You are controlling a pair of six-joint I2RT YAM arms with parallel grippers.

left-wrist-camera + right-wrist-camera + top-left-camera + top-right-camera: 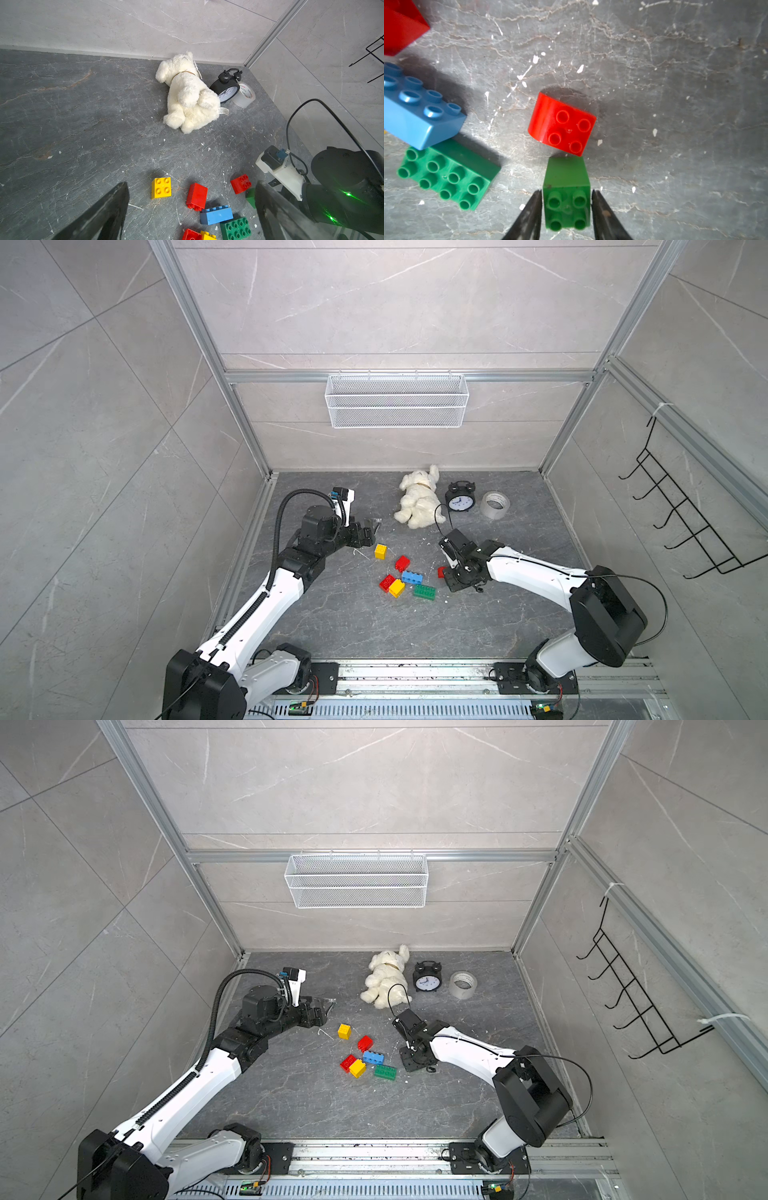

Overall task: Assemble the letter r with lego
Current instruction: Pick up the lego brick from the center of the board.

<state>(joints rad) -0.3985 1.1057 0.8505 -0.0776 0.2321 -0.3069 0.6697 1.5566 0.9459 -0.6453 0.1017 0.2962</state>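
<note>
Green 2x2 brick (pixel 566 176), studs up, between fingers of right end effector (pixel 566 193).

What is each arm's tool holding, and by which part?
The right tool has the small green square studded plastic brick between its fingers, at two opposite side walls, but whether it grips it is unclear; the left tool holds nothing.

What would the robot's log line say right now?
left hand: open, empty | right hand: either side of small green studded plastic brick, grip unclear | letter r: not built
</note>
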